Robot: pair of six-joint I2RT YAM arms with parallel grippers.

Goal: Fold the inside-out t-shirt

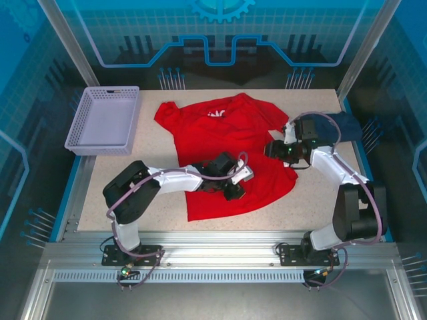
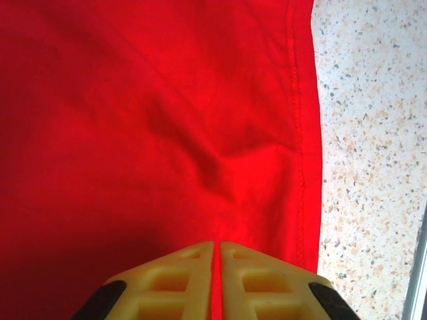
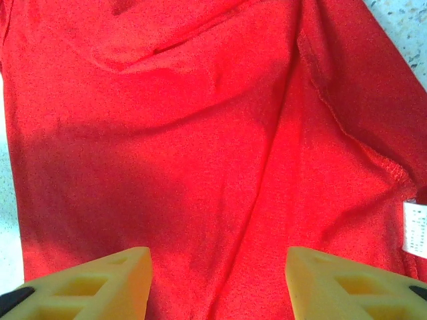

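Note:
The inside-out t-shirt (image 1: 220, 127) lies spread on the table, bright red, with a bit of white print near its collar. My left gripper (image 1: 233, 192) is low on the shirt's lower middle. In the left wrist view its yellow fingers (image 2: 193, 267) stand almost together, empty, just above the red cloth (image 2: 133, 120), and a pucker runs up from the tips. The stitched hem (image 2: 300, 133) runs beside it. My right gripper (image 1: 275, 150) hovers over the shirt's right side; its jaws (image 3: 218, 257) stand wide apart, open, above flat cloth (image 3: 200, 133).
A lavender basket (image 1: 103, 120) sits at the back left. A dark navy garment (image 1: 343, 123) lies at the right edge behind the right arm. A white care label (image 3: 413, 230) shows on the shirt. Speckled tabletop (image 2: 373, 133) lies bare right of the hem.

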